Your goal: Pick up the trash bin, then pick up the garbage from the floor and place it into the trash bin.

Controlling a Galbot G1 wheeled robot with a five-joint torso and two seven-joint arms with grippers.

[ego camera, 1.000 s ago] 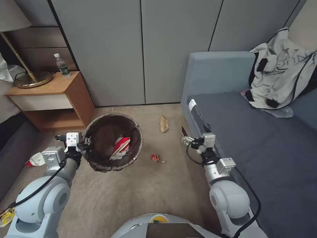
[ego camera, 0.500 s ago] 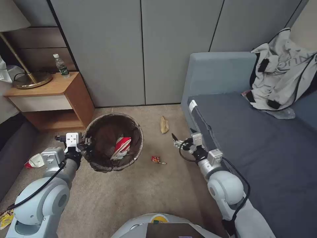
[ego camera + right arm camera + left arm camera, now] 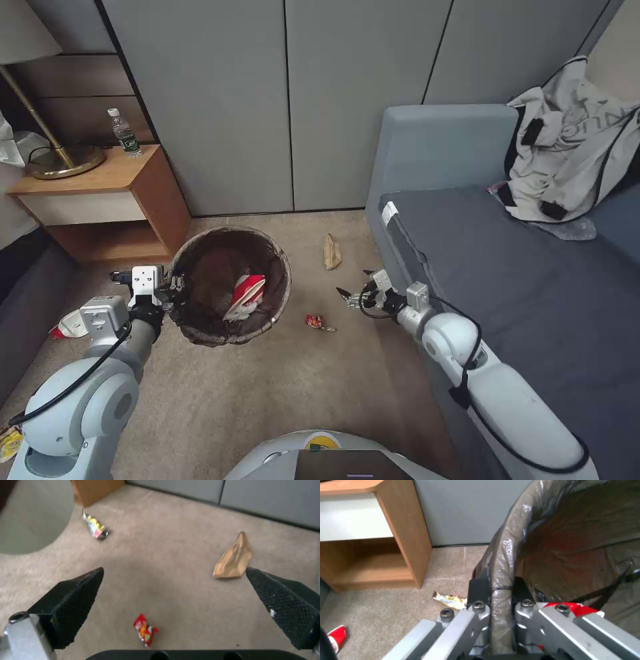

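Note:
The trash bin (image 3: 200, 333), lined with a dark brown bag, is held off the carpet at my left. My left gripper (image 3: 175, 288) is shut on its rim, with the bag-covered rim (image 3: 501, 590) clamped between the fingers. A red-and-white carton (image 3: 245, 297) lies inside. Garbage on the floor: a red wrapper (image 3: 317, 322), a tan paper bag (image 3: 331, 251), a yellow wrapper (image 3: 450, 600) and a red-and-white piece (image 3: 70, 325). My right gripper (image 3: 348, 297) hangs open just right of and above the red wrapper (image 3: 145, 630), the tan bag (image 3: 233, 560) near one finger.
A wooden nightstand (image 3: 100, 200) with a lamp and a water bottle (image 3: 124, 133) stands at the back left. The grey sofa (image 3: 520, 280) with a white garment fills the right side. Closet doors (image 3: 287, 100) close off the back. Another wrapper (image 3: 8, 440) lies by my left shoulder.
My right arm has swung left and down from the sofa's edge toward the red wrapper, fingers staying open. The left gripper keeps holding the bin in the same place.

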